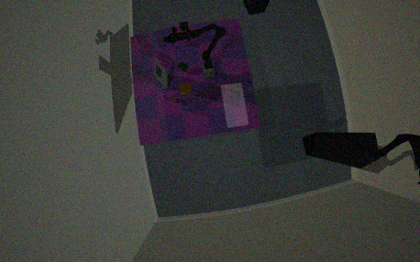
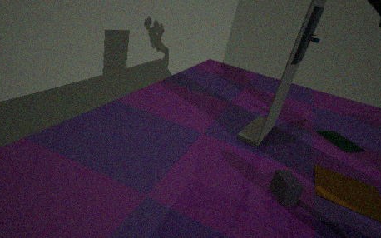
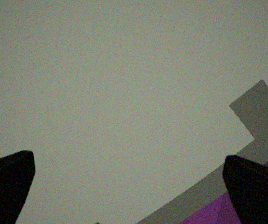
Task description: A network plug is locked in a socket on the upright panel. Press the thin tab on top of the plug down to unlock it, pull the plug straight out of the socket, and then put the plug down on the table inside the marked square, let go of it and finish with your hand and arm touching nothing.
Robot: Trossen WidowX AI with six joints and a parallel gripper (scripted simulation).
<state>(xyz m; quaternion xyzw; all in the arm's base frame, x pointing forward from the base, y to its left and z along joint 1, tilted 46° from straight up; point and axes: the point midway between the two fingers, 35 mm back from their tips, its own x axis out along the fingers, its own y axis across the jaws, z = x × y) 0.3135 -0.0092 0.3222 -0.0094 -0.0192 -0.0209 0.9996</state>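
The upright panel (image 1: 163, 81) (image 2: 279, 97) leans in the exterior view. A dark socket block (image 2: 302, 47) is on its upper face. A small dark plug with a blue end (image 2: 315, 40) sticks out of that block; its tab is too small to make out. My gripper (image 3: 130, 165) (image 1: 166, 39) is open and empty, raised apart from the panel. Part of it shows at the top right of the exterior view. The wrist view shows neither plug nor panel. An orange square (image 1: 185, 89) (image 2: 349, 193) and a smaller dark green patch (image 1: 182, 66) (image 2: 340, 141) lie on the table before the panel.
A grey block (image 2: 286, 188) stands near the orange square in the exterior view. A pale rectangle (image 1: 235, 105) lies near the table edge in the top view. The panel has a foot (image 2: 252, 131) at table level. A wall rises behind the table.
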